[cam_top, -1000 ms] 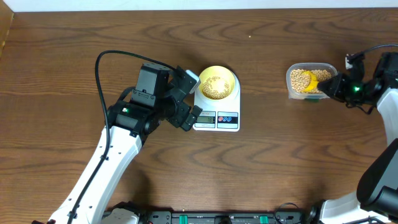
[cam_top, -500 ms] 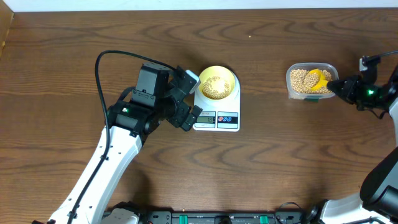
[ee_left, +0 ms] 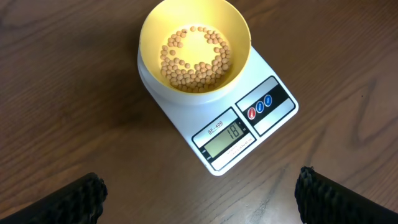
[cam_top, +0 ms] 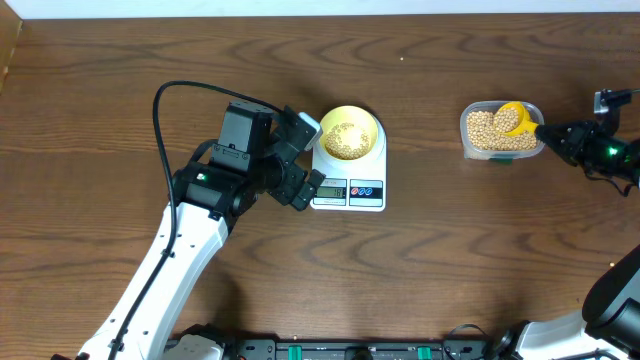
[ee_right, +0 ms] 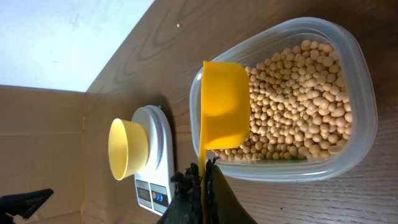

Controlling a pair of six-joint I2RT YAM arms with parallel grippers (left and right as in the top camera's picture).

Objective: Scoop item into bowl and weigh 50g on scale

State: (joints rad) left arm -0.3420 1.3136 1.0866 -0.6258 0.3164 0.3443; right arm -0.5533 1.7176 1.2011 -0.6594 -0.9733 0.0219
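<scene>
Yellow bowl (ee_left: 238, 29) sits on scale (ee_left: 277, 107) with a shallow layer of beans (ee_left: 193, 59) inside; display (ee_left: 227, 134) reads 18. The left gripper (ee_left: 199, 196) hangs spread wide beside the scale, holding nothing. The right gripper (ee_right: 203, 182) is clenched on the handle of the scoop (ee_right: 225, 102), whose cup lies over the beans in the container (ee_right: 365, 127), well apart from the scale.

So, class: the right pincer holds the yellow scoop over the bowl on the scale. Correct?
No. The right pincer holds the yellow scoop over the clear container of beans, not the bowl on the scale; the right wrist view shows it.
</scene>
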